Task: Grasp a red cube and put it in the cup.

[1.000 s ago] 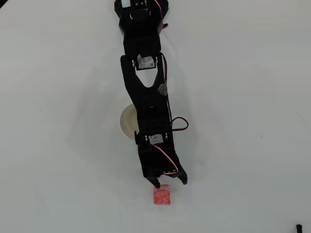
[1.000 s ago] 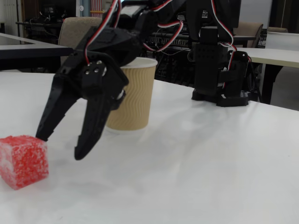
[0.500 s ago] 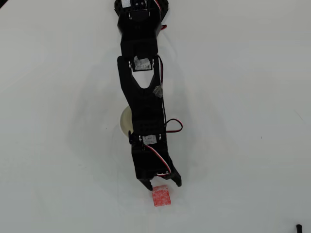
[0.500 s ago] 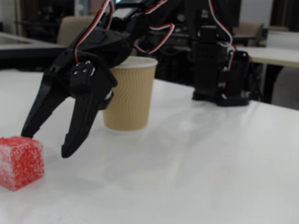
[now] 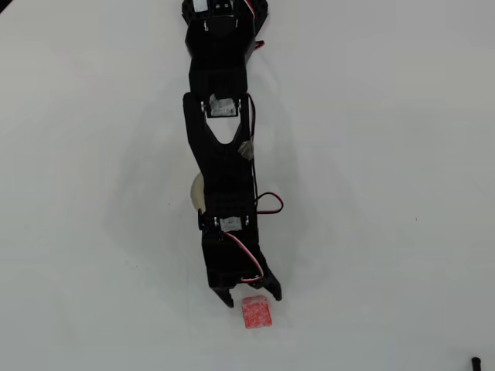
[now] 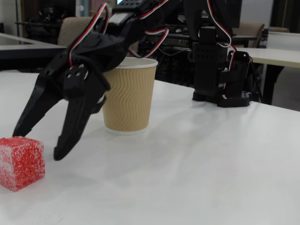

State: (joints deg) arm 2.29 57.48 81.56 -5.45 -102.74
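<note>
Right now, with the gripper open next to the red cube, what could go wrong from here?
The gripper is open, but the red cube lies just beyond its fingertips, not between them; closing now would likely miss, or a fingertip could nudge the cube away.

The cup stands right beside the arm's forearm, so a sweep could tip it.

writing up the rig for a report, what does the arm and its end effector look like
The arm is matte black plastic in boxy segments, with silver servo faces showing at the joints. Red, white and black wires loop along it, one red loop sticking out at the wrist. The end effector has two long, tapered black fingers with pointed tips and small screws near the pivot.
</note>
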